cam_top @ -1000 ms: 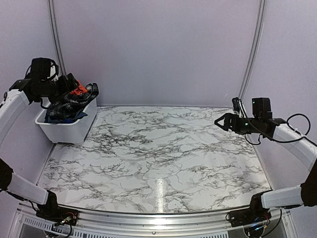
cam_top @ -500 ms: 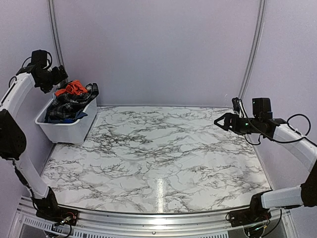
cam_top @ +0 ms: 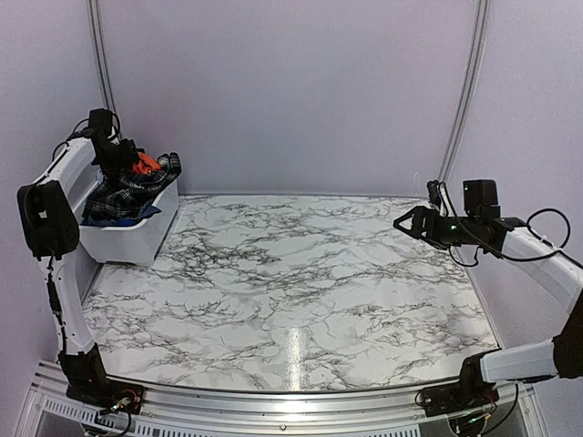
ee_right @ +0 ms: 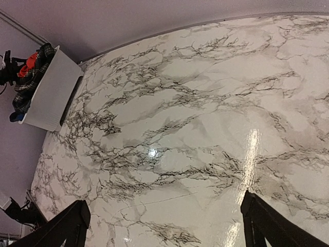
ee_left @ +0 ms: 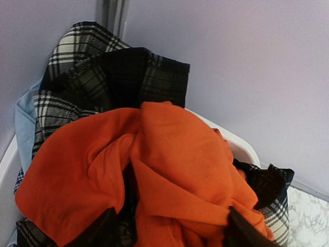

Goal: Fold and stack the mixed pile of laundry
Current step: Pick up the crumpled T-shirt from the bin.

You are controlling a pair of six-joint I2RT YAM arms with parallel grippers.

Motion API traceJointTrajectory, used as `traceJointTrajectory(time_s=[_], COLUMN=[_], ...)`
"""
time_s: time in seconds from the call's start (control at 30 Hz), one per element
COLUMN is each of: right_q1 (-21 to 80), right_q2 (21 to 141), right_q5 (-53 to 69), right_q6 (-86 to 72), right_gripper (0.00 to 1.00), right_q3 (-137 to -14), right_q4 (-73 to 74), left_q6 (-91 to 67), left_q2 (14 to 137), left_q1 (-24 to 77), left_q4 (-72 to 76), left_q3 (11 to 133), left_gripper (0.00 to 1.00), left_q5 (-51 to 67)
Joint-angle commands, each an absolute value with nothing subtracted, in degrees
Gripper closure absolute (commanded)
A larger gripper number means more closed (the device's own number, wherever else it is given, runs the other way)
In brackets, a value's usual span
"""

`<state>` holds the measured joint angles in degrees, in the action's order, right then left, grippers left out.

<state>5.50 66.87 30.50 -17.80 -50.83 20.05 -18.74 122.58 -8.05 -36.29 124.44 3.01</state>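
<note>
Laundry pile (cam_top: 123, 193) heaped in a white bin (cam_top: 127, 241) at the table's (cam_top: 301, 273) far left corner.
From above, we see the left gripper (cam_top: 123, 157) at the pile's top, with the heap running along the bin toward the back wall. The right gripper (cam_top: 407, 221) hangs well apart, jaws wide. In the left wrist view, the jaws are apart, straddling the crumpled orange shirt (ee_left: 169, 170), with plaid (ee_left: 113, 77) behind it and a blue piece (ee_left: 24, 123) at left. In the right wrist view, we find spread fingers over the table and the bin far off.

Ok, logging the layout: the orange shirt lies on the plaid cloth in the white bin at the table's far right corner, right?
No: the bin holding the orange shirt on the plaid cloth stands at the far left corner of the table; the top view shows it.
</note>
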Motion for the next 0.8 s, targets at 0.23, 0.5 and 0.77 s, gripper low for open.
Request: traceJointTrajectory(time_s=[0.23,0.5,0.77], right_q1=[5.1,5.1,5.1], right_q2=[68.7,69.8,71.3], right_q5=[30.4,31.9,33.6], right_q6=[-18.8,-18.4,-17.9], right_gripper=[0.01,0.02,0.01], right_q3=[-52.1,-52.3,-54.3], right_q4=[18.2,17.1,16.8], left_q6=[-18.3,-20.2,-29.0], left_q2=[113.4,103.9,99.8], left_q1=[-8.3,-8.5,-9.0], left_q4=[-33.0,-31.0,-22.2], left_q3=[125.2,123.0,122.6], left_gripper=[1.00,1.00,1.00], left_q5=[7.2,7.5,15.4])
